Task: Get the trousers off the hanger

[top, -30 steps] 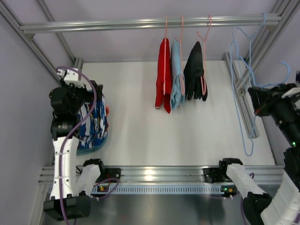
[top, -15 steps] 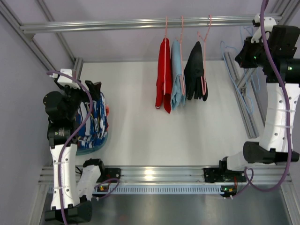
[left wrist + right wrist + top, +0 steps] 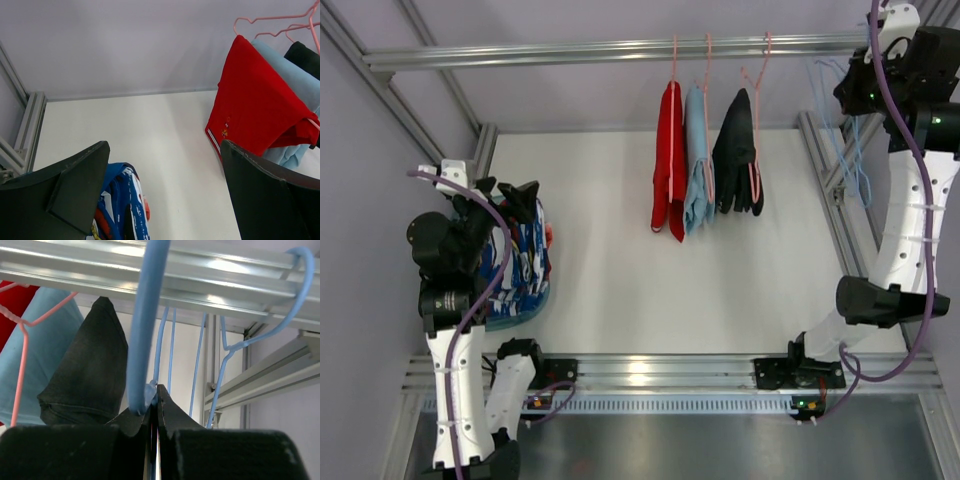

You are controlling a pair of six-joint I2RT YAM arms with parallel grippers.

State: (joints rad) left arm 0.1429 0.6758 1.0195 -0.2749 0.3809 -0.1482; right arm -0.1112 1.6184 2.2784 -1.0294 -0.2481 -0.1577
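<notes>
The trousers (image 3: 528, 268) were heaped well apart from the rail (image 3: 570, 50), under the spread left end effector (image 3: 505, 190). The hanger (image 3: 146, 315), pinched at the rail by the right end effector (image 3: 154, 395), was best hooked squarely.

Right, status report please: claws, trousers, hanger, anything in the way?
Left claw open above the trousers, heaped on the table. Right claw shut on the hanger, bare, up at the rail. Three hung garments to its left, apart from it.

From the rail (image 3: 520, 52) hang 3 pink hangers (image 3: 708, 55) bearing a red garment (image 3: 668, 160), a light-blue garment (image 3: 696, 165) and a black garment (image 3: 735, 155); white worktop (image 3: 620, 270) below.
</notes>
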